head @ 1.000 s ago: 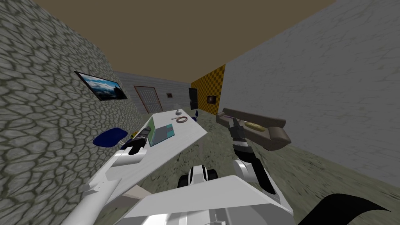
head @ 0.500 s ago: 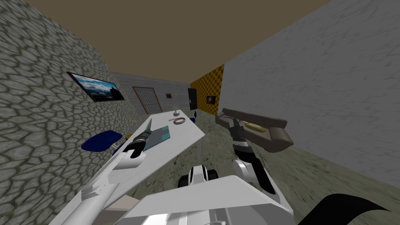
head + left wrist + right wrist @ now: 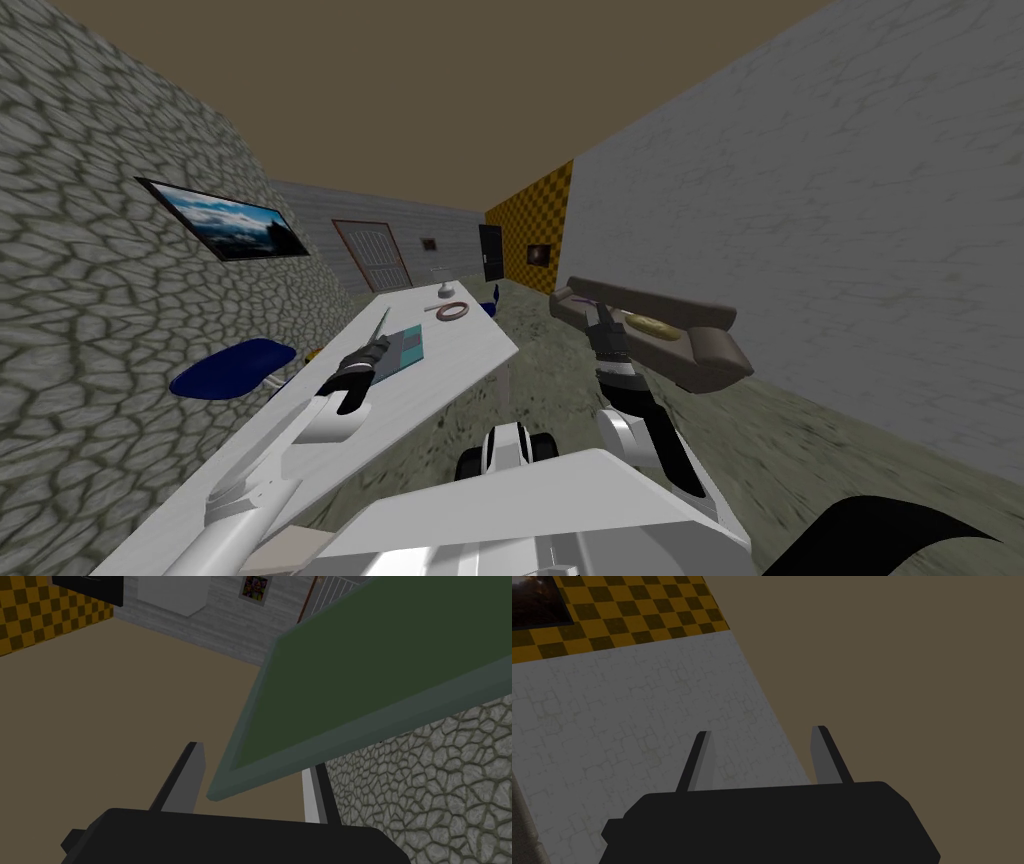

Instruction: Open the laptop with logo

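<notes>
On white table (image 3: 455, 365), left side: laptop (image 3: 410, 346) base flat, green lid (image 3: 380, 676) raised. Over last second lid swings further back, now thin sliver in head view; head camera shifts too. Left gripper (image 3: 254, 757) fingers spread, lid corner between. Right gripper (image 3: 761, 729) spread, idle. Opening likely near done.

No text, label, brand, number or sign can be read. The laptop (image 3: 375, 676) turns a plain dark green lid to the left wrist camera, and the framed picture (image 3: 225, 220) on the stone wall carries only a landscape.
</notes>
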Controlling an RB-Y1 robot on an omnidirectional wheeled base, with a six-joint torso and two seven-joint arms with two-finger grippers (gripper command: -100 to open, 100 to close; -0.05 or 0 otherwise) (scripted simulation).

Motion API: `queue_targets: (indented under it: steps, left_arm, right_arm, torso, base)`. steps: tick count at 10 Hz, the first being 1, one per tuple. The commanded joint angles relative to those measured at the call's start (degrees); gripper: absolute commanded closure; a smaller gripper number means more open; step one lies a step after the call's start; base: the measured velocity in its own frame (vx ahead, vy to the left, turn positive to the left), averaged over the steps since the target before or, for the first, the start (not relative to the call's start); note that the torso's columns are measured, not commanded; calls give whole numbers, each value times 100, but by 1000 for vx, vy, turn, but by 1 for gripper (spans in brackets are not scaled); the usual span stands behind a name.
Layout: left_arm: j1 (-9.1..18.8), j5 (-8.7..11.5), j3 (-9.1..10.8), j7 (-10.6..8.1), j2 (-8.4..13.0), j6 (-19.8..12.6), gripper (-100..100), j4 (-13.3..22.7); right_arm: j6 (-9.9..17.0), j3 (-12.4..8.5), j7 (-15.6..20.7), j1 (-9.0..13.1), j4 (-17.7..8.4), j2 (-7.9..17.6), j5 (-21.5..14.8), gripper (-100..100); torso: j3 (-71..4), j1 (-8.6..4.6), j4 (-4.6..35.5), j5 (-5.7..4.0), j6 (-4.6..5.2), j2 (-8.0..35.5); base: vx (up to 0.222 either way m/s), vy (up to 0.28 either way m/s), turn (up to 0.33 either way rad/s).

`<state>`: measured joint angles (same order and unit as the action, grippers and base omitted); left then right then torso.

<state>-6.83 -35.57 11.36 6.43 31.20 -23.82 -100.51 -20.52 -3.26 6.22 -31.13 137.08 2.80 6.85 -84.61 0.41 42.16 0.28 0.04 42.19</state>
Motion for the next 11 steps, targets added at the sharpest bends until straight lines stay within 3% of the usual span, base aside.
queue_targets:
  steps: [1,4,5,6,9,10,11]
  left_arm:
    - [24,-343,-37,58,-180,71,100,84]
    - [71,-885,-112,175,-541,212,100,252]
    - [71,-1030,-112,175,-541,212,100,252]
    - [95,-1193,-149,233,-721,283,100,336]
    - [119,-1695,-186,292,-902,354,100,421]
    - [143,-1893,-223,350,-1082,424,100,505]
    - [143,-2061,-223,350,-1082,424,100,505]
  right_arm:
    - [0,0,0,0,0,0,0,0]
    - [0,0,0,0,0,0,0,0]
    - [0,0,0,0,0,1,0,0]
    - [0,0,0,0,0,0,0,0]
    - [0,-1,0,0,0,1,0,0]
    - [0,0,0,1,0,0,0,0]
    - [0,0,0,0,0,0,0,0]
  torso:
    - [8,7,8,-2,-13,12]
    - [2,0,7,-10,-21,4]
    - [-2,1,0,-6,-22,-3]
    - [-5,4,-3,-5,-23,-7]
    - [-3,8,-11,6,-28,-5]
    - [-4,14,-9,6,-27,-8]
    - [-7,20,-15,12,-28,-15]
  base:
    - [16,-2,19]
    - [19,13,35]
    - [16,11,15]
    - [21,13,49]
    - [19,8,27]
    - [16,6,42]
    - [15,2,20]
